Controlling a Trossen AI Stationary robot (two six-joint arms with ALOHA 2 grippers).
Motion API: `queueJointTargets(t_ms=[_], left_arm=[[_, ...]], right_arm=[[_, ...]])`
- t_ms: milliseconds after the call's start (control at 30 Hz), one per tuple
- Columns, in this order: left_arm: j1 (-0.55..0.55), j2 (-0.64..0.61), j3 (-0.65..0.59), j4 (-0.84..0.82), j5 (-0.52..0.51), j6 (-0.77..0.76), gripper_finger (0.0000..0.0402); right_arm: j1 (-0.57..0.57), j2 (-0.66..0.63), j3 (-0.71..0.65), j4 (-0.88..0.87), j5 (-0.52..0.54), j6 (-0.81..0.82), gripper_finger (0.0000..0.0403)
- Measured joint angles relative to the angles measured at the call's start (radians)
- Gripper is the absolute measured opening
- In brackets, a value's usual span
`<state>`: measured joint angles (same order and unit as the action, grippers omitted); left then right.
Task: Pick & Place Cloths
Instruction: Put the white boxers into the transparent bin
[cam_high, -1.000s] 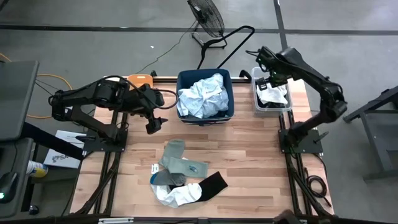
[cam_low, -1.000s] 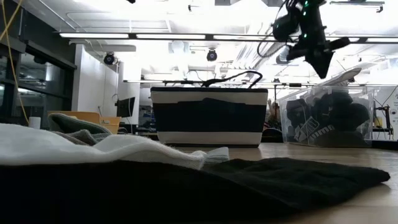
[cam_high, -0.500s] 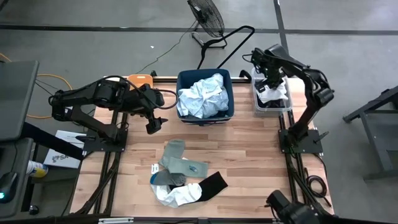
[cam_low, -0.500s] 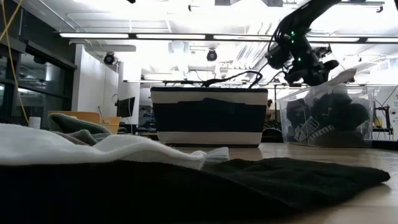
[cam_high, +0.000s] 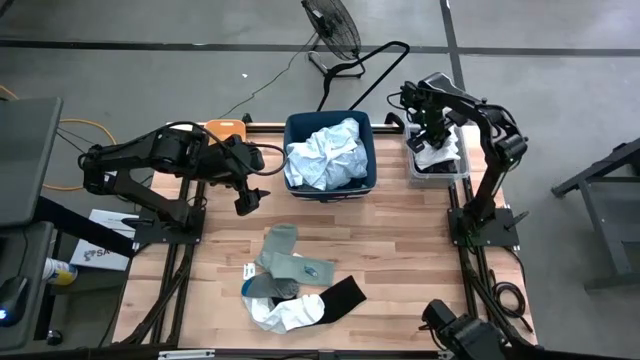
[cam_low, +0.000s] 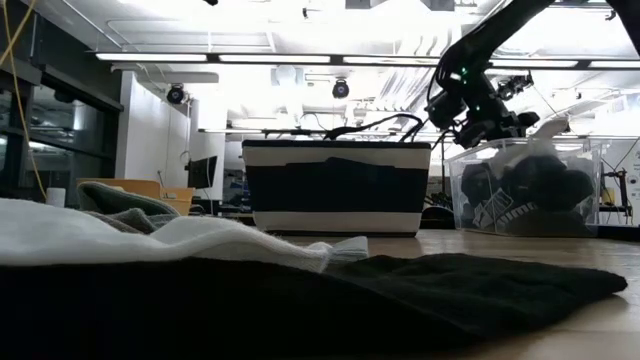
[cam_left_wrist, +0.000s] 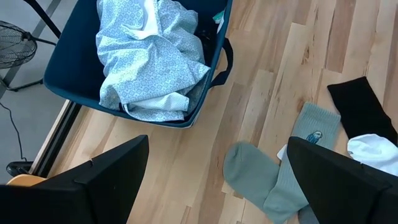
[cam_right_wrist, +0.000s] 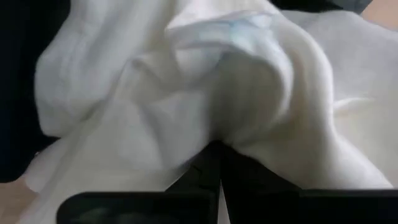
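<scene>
1. Cloths lie in three places: a pale blue patterned garment (cam_high: 326, 155) fills the navy bin (cam_high: 365, 178), dark and white pieces sit in the clear bin (cam_high: 461, 172), and a loose pile rests on the tabletop (cam_high: 400, 240).
2. Right hand (cam_high: 432, 134) is down at the clear bin's mouth, its fingers clenched together with a white cloth (cam_right_wrist: 205, 87) bunched right at their tips; the wrist view is filled by that white fabric, and whether the fingers actually pinch it cannot be told.
3. In the low view the right hand (cam_low: 478, 118) hangs just over the clear bin's (cam_low: 525, 190) rim, with dark garments packed inside below it.
4. Left hand (cam_high: 246, 199) hovers over bare tabletop with its fingers spread wide and nothing between them.
5. Ahead of the left hand, toward the near edge, lie grey-green socks (cam_high: 285, 262), a white sock (cam_high: 290, 314) and a black sock (cam_high: 342, 295), overlapping one another.
6. Left wrist view shows the navy bin (cam_left_wrist: 65, 68) with the pale blue garment (cam_left_wrist: 152, 59) beyond the left hand's fingers (cam_left_wrist: 93, 186), and the grey-green socks (cam_left_wrist: 273, 174), black sock (cam_left_wrist: 357, 109) and white sock (cam_left_wrist: 376, 149) off to one side.
7. An orange bin (cam_high: 226, 130) stands at the tabletop's far edge, just beyond the left hand.
</scene>
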<state>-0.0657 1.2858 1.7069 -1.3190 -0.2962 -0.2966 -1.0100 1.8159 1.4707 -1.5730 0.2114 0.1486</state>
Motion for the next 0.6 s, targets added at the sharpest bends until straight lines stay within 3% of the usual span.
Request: queueJointTargets(t_ms=[400, 600], left_arm=[[0.000, 0.000, 0.000, 0.000, 0.000, 0.000, 0.0376], [0.000, 0.000, 0.000, 0.000, 0.000, 0.000, 0.0376]], right_arm=[[0.002, -0.157, -0.001, 0.022, -0.011, 0.030, 0.0004], [0.002, -0.253, -0.001, 0.054, -0.040, 0.102, 0.0048]])
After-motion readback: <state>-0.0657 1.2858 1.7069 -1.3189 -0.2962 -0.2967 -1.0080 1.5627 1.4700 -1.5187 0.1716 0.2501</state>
